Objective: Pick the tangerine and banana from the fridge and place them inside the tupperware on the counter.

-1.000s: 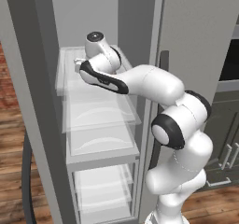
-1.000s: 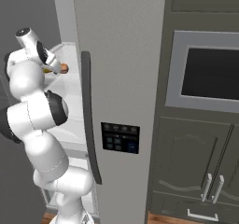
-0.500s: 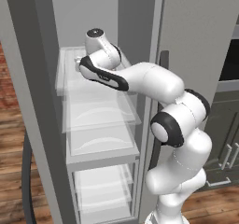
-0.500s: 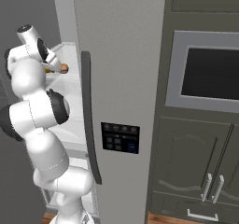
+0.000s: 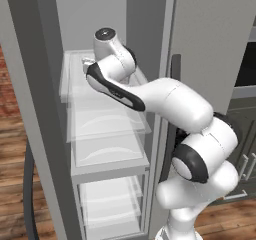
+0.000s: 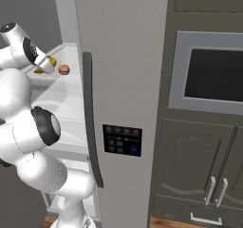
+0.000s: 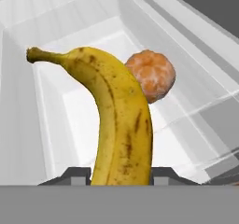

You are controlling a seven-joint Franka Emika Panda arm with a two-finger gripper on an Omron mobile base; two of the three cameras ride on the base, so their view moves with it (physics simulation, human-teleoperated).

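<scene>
Above the upper shelf [image 7: 93, 125] of the open fridge [image 5: 45, 134], the banana [image 7: 119, 120], yellow with brown flecks, reaches from its stem at the upper left down between my finger tips. My gripper [image 7: 120, 174] is shut on the banana, one dark pad [image 7: 77, 174] against each side of it. The tangerine [image 7: 151, 74] rests on the shelf just behind the banana and to its right, partly covered by it. From the right base view the banana [image 6: 49, 61] shows at my hand and the tangerine [image 6: 63, 69] beside it. The tupperware and the counter are out of view.
My arm [image 5: 165, 99] reaches into the fridge's upper compartment. Translucent shelves and drawers [image 5: 107, 149] lie below it. The closed fridge door [image 6: 123, 80] with its dark handle [image 6: 91, 118] stands to the right, and beyond it a built-in oven [image 6: 213, 75] over dark cabinets.
My wrist has shifted slightly inside the fridge's upper compartment. The tangerine has stayed in place on the shelf.
</scene>
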